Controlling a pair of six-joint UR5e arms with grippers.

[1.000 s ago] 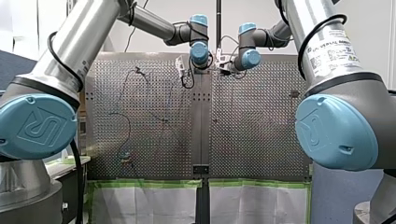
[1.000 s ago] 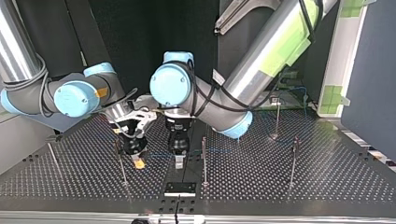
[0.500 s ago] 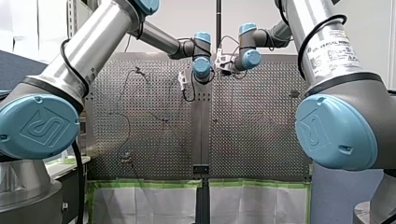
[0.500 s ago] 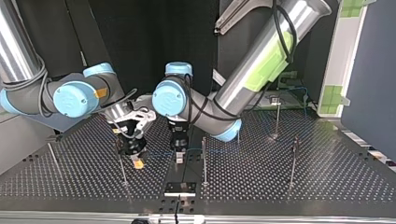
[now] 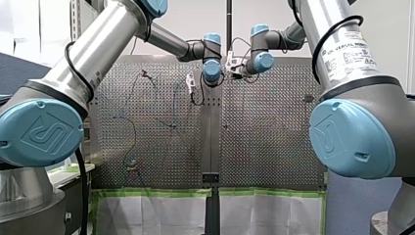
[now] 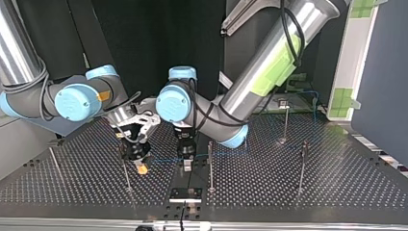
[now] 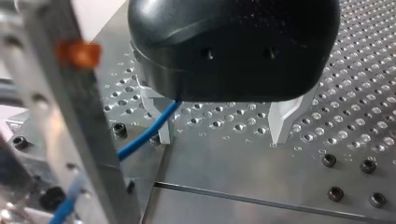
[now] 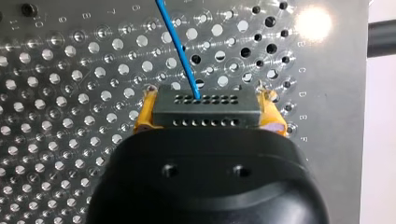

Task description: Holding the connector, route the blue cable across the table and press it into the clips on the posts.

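Perforated metal tabletop (image 5: 274,147) is looking unchanged, but my left arm (image 5: 98,54) has been shifting toward the middle, probably lining up for routing. My left claw (image 7: 219,135) is hanging wide open, thin blue cable (image 7: 144,140) running just beside one finger. My right claw (image 8: 205,100) is clamping the dark grey holed connector block (image 8: 208,114) at the far middle.

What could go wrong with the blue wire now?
The blue cable runs beside my left gripper, whose jaws stand apart, so it could slip free. My right gripper grips only the connector; a hard pull might tug the cable out of it.
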